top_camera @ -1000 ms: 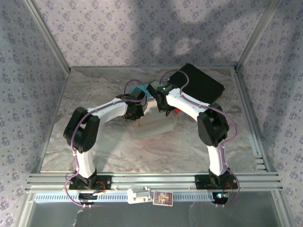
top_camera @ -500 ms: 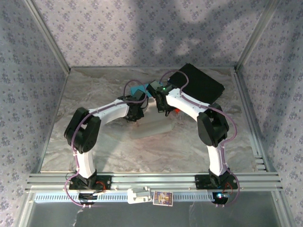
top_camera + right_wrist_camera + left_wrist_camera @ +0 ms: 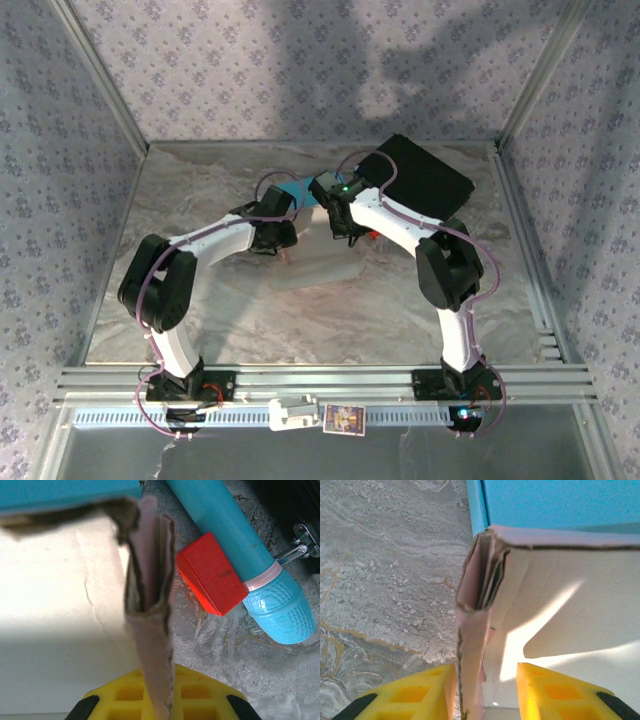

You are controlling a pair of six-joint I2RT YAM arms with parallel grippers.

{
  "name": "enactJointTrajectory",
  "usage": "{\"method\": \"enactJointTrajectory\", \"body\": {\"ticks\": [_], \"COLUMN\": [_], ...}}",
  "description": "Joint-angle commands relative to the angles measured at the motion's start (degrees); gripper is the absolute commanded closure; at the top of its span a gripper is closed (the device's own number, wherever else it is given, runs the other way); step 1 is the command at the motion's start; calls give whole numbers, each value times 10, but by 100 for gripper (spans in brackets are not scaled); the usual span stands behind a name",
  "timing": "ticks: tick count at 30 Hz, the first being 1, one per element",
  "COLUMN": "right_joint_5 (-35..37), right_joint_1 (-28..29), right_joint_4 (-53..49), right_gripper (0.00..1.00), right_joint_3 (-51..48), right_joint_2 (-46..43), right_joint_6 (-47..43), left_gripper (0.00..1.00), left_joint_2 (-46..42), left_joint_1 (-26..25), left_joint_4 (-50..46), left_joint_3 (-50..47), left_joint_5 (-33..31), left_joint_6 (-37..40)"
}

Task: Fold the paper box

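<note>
The pale paper box [image 3: 320, 268] lies in the middle of the table between both arms. In the left wrist view its doubled-over left wall [image 3: 472, 630] stands upright between my yellow fingers [image 3: 420, 695]. It sits close to the left one, and a wide gap separates it from the right one. My left gripper [image 3: 484, 676] is open. In the right wrist view the box's folded right wall [image 3: 152, 630] rises straight out of my right gripper [image 3: 159, 690], which is shut on it. From above, the left gripper [image 3: 283, 240] and right gripper [image 3: 350, 238] sit at the box's two ends.
A red block [image 3: 207, 575] and a teal cylinder [image 3: 240, 545] lie on the marble just right of the box. A flat blue item [image 3: 300, 190] lies behind the box. A black slab [image 3: 425, 178] sits at the back right. Patterned walls enclose the table.
My left gripper has opened off the box's left wall, and the left arm's elbow has swung out to the left. The right arm has stayed put.
</note>
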Motion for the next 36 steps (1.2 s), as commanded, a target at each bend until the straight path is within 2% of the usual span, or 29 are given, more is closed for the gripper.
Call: {"method": "enactJointTrajectory", "body": {"ticks": [1, 6, 13, 15, 18, 22, 26, 29, 36], "right_joint_5": [3, 3, 2, 2, 3, 10, 18, 21, 8], "right_joint_1": [2, 2, 2, 3, 3, 4, 8, 12, 13], "right_joint_4": [-12, -13, -13, -14, -19, -28, -33, -38, -23], "right_gripper": [100, 100, 100, 100, 100, 100, 100, 100, 100], "right_joint_3": [-2, -1, -1, 0, 1, 7, 5, 9, 0], "right_joint_2": [4, 3, 3, 4, 6, 9, 8, 10, 6], "right_joint_6": [12, 12, 13, 14, 16, 21, 33, 34, 34], "left_gripper": [63, 70, 83, 84, 87, 100, 100, 100, 99], "left_joint_2": [-14, 2, 16, 29, 38, 39, 46, 46, 39], "left_joint_1": [10, 17, 15, 11, 1, -11, -42, -57, -61], "left_joint_4": [-3, -9, -15, -24, -35, -66, -132, -155, -129], "left_joint_3": [2, 4, 18, 29, 33, 41, 70, 69, 62], "left_joint_5": [13, 20, -2, -8, -35, -84, -165, -197, -169], "left_joint_6": [23, 30, 31, 32, 28, 10, -17, -46, -26]}}
